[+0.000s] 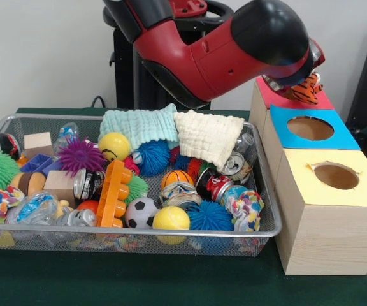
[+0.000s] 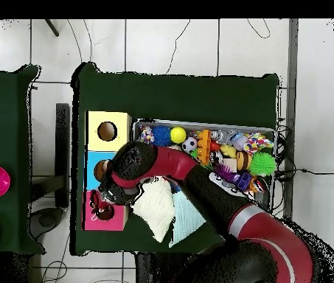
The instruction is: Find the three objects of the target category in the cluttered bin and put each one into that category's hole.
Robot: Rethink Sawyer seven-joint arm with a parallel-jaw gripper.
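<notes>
The bin (image 1: 267, 231) of silver wire mesh sits on the green table, full of toys: spiky balls, a soccer ball (image 1: 140, 212), a yellow ball (image 1: 171, 218), crushed cans (image 1: 233, 164), blocks. It also shows in the overhead view (image 2: 199, 123). My gripper (image 1: 295, 81) is out past the bin over the pink-topped box (image 1: 323, 101), mostly hidden behind the arm's wrist. An orange, black-striped toy (image 1: 306, 89) is held in it just above the pink top. In the overhead view my gripper (image 2: 105, 197) is above the pink box (image 2: 92, 221).
Three wooden boxes stand in a row beside the bin: pink, blue (image 1: 285, 131) and yellow (image 1: 362, 191), each with a round hole on top. A teal cloth (image 1: 139, 124) and a cream cloth (image 1: 209, 134) drape over the bin's far side. The arm reaches across above the bin.
</notes>
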